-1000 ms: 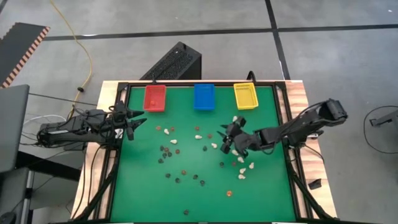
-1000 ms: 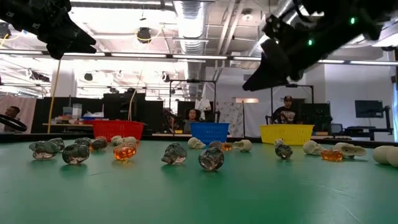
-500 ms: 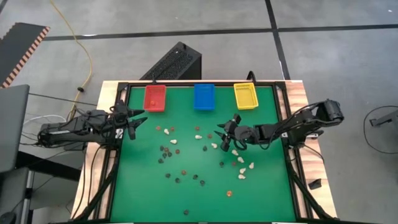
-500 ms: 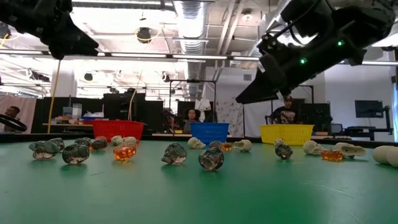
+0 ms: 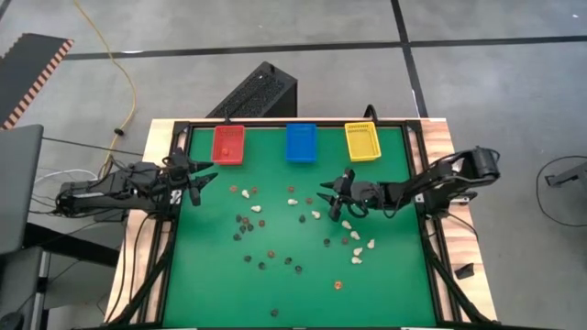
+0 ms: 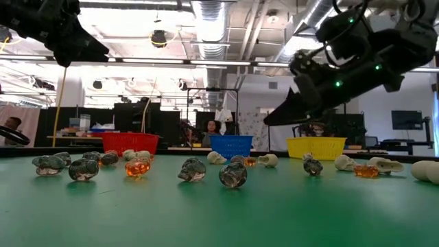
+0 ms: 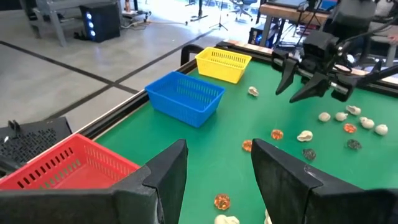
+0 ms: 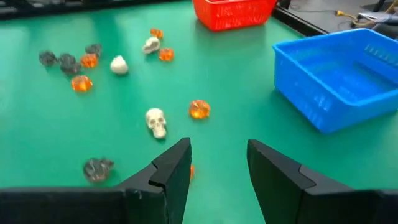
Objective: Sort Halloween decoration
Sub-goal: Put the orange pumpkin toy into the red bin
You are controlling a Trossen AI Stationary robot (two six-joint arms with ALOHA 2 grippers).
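I read the trinkets [image 5: 275,240] strewn over mid-table. Right hand [image 5: 336,197] hovers above them, fingers spread, empty; since a second ago it moved down toward the table. Left hand [image 5: 197,179] waits unclenched by the red bin [image 5: 228,144].

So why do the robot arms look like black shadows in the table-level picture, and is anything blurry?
In the low view the bright ceiling lights backlight the right gripper, leaving a dark silhouette with small green lamps. The near green felt table looks soft there; the translucent grey trinkets catch glints. In the right wrist view, its own fingers are near and sharp, the scene behind slightly blurred.
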